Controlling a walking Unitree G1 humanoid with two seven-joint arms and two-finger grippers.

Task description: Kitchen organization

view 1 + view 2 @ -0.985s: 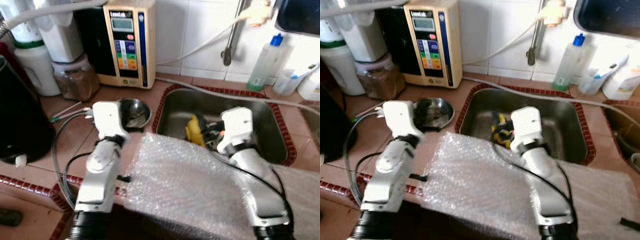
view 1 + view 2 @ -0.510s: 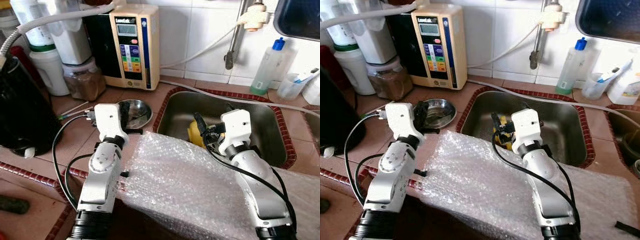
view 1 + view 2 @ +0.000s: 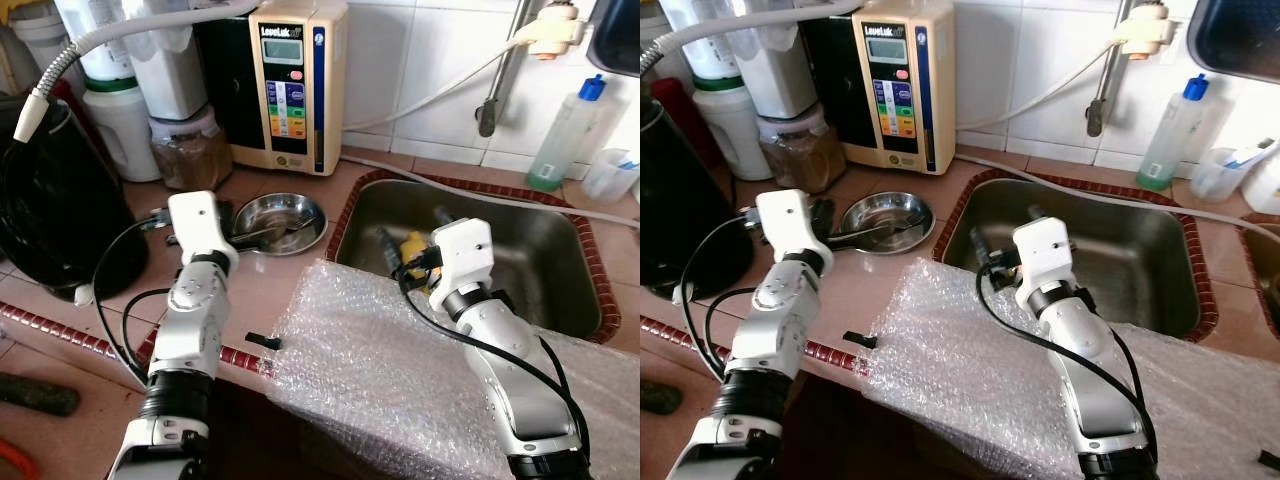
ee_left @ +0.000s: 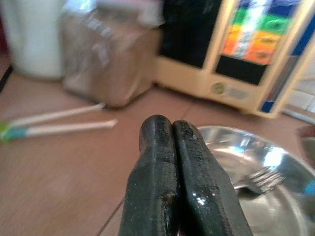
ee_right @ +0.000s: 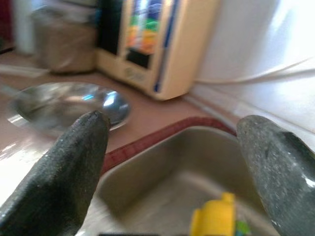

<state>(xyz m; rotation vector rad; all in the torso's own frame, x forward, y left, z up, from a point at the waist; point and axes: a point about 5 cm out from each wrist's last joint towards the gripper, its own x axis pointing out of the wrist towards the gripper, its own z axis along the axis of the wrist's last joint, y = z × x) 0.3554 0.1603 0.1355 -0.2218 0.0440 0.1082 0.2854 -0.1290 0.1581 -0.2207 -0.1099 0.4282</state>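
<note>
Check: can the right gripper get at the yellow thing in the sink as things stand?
Probably yes. The right gripper hangs open over the sink edge, the yellow object lies just below and ahead, nothing between them. Bubble wrap sits under the arm, not in the path.

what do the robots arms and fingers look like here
Both arms are silver-white jointed tubes with black bands at the elbows and boxy white wrist housings. Loose black cables loop beside each forearm. The left gripper has two long, glossy black fingers with rounded tips; the right gripper has matching fingers, looking matte dark grey up close.
</note>
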